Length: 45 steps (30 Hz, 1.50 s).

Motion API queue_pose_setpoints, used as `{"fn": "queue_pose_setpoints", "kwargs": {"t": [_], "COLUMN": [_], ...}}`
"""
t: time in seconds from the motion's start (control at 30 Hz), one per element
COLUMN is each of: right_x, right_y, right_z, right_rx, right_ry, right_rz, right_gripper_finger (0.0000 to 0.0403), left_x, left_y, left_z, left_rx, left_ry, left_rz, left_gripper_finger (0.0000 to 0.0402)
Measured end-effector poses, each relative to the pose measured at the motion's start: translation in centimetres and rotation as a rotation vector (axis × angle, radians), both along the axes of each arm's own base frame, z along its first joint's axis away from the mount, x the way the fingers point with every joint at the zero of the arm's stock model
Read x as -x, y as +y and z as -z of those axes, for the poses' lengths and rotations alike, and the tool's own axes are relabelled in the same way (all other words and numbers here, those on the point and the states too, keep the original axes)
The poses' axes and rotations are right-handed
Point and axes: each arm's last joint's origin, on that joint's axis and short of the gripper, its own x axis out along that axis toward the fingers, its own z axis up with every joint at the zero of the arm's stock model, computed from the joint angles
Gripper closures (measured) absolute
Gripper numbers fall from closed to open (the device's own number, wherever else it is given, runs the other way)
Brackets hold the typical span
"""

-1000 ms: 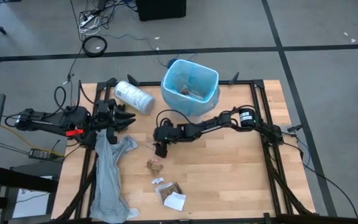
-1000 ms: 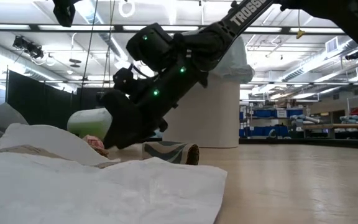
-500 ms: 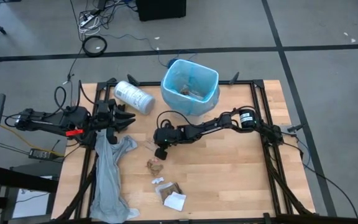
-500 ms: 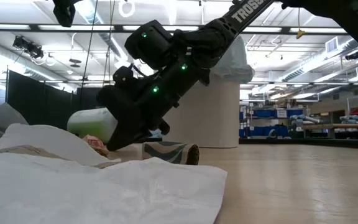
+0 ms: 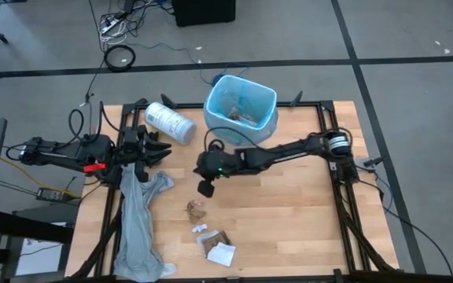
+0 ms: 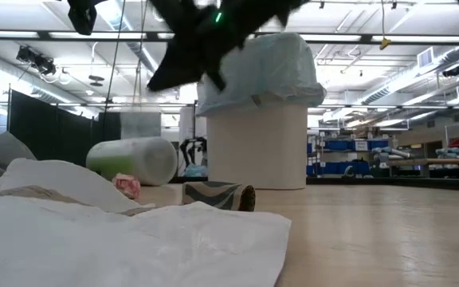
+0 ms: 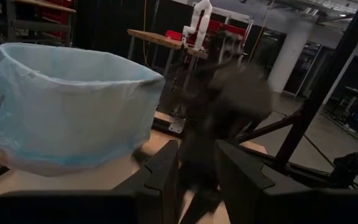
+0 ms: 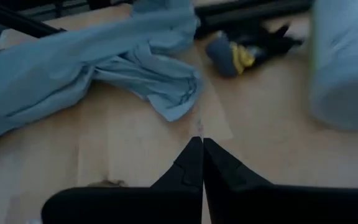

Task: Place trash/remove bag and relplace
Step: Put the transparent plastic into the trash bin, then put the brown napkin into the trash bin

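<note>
left arm (image 5: 69,151): black, orange clip (cabled) | right arm (image 5: 278,152): black, green light

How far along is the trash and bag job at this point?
Done: some trash lies inside the blue bag. In hand: nothing visible; the right end effector is shut above the table. To do: scraps and white paper lie on the wood; the bag is not removed; the left end effector waits open by the grey liner.

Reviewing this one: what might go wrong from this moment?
1. The right hand is shut, yet no trash shows between its fingertips; it may reach the bag empty.
2. The bin stands at the table's far edge; a low swing might knock it.
</note>
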Motion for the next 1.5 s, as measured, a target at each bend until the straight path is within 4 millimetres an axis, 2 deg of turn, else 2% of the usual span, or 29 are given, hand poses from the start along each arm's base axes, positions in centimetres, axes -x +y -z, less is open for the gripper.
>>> {"fn": "queue_pose_setpoints", "kwargs": {"t": [0.17,0.27,0.43,0.57,0.67,0.8,0.97,1.07,1.2,1.27,1.37,1.43,1.5], "right_x": [3.3,5.4,8.7,11.4,12.6,13.3,13.4,13.6,14.5,15.2,15.9,16.0,15.8], "right_y": [1.0,0.6,-1.2,-4.0,-6.3,-9.2,-11.0,-10.5,-9.1,-7.8,-5.0,-3.0,-0.6], "right_z": [-4.8,-7.8,-12.5,-15.7,-16.7,-16.5,-15.7,-16.1,-17.0,-17.5,-17.9,-16.9,-15.0], "right_rx": [0.168,0.261,0.426,0.506,0.539,0.536,0.5,0.514,0.503,0.368,0.065,-0.084,-0.128], "right_ry": [0.014,0.0,-0.048,-0.083,-0.068,-0.011,0.045,0.032,0.009,-0.06,-0.116,-0.036,0.083], "right_rz": [0.073,0.157,0.28,0.383,0.437,0.464,0.44,0.403,0.354,0.281,0.012,-0.108,-0.155], "right_gripper_finger": [0.0403,0.0403,0.0403,0.0403,0.0403,0.0403,0.0382,0.034,0.0262,0.0229,0.0205,0.0202,0.0204], "left_x": [0.0,0.0,0.0,-0.1,-0.3,-0.4,-0.4,-0.4,-0.5,-0.5,-0.5,-0.5,-0.5], "left_y": [0.0,0.0,0.0,0.0,0.0,0.0,0.0,0.0,0.0,0.0,0.0,0.0,0.0], "left_z": [0.0,0.0,0.0,0.1,0.1,0.1,0.1,0.2,0.2,0.2,0.3,0.4,0.7], "left_rx": [-0.004,-0.004,-0.006,-0.007,-0.009,-0.01,-0.01,-0.01,-0.007,-0.005,0.011,0.01,0.006], "left_ry": [0.001,0.0,0.0,0.008,0.011,0.017,0.017,0.017,0.02,0.023,0.027,0.04,0.064], "left_rz": [0.0,0.0,0.0,-0.011,-0.021,-0.033,-0.033,-0.033,-0.032,-0.032,-0.032,-0.031,-0.031], "left_gripper_finger": [0.0289,0.0289,0.0289,0.0289,0.0289,0.0289,0.0289,0.0289,0.0289,0.0289,0.0289,0.0289,0.0289]}}
